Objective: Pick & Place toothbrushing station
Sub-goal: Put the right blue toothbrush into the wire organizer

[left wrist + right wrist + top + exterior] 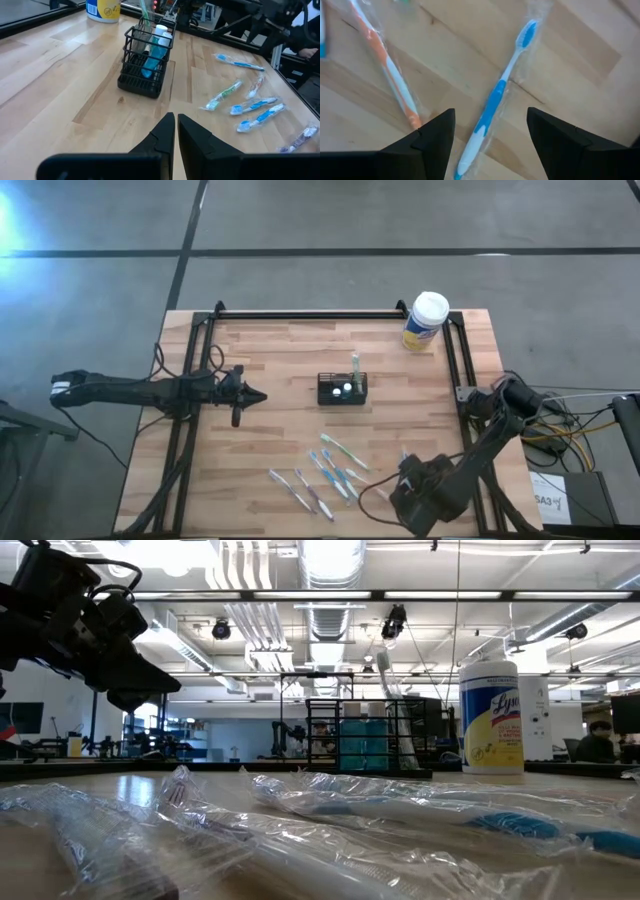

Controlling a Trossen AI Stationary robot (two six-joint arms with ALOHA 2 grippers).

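The toothbrushing station, a small black slotted caddy (pixel 342 389), stands on its base at the middle of the wooden table and holds a toothbrush and white-capped tubes; it also shows in the left wrist view (pixel 145 65) and the low view (pixel 370 735). My left gripper (pixel 256 396) is shut and empty, level, to the caddy's left, pointing at it (pixel 176 122). My right gripper (pixel 400 483) is open near the table's front right. Its fingers (pixel 490 112) stand on either side of a blue toothbrush in clear wrap (pixel 496 97) that lies flat on the table.
Several wrapped toothbrushes (pixel 330 470) lie on the table's near side, one orange (pixel 390 75) beside the blue one. A yellow canister with a white lid (pixel 426 322) stands at the far right corner. A black frame (pixel 300 313) runs along the table's edges.
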